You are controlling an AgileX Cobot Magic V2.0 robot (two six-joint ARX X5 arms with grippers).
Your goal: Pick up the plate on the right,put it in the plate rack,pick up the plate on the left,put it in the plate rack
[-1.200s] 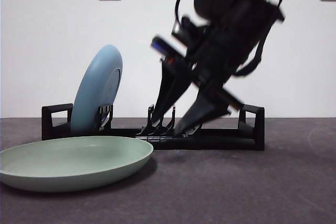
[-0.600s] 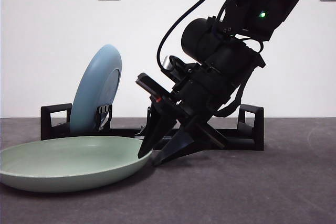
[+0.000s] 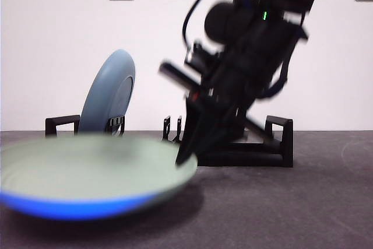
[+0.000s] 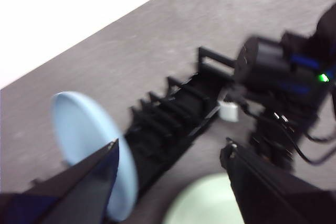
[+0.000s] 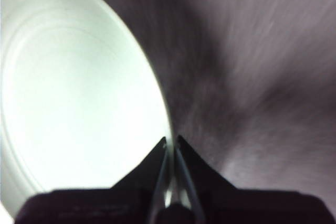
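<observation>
White wall with sockets behind a dark grey table (image 3: 303, 214). Far left, a pale blue round plate (image 3: 108, 94) stands on edge in the long low black plastic plate rack (image 3: 274, 144). Near left, a wide pale green plate (image 3: 87, 179), blurred, sits in front of the rack. The right gripper (image 5: 172, 145) pinches the green plate's right rim, jaws nearly closed on it. The left gripper (image 4: 170, 163) hangs high off to the side, jaws spread wide, holding nothing.
</observation>
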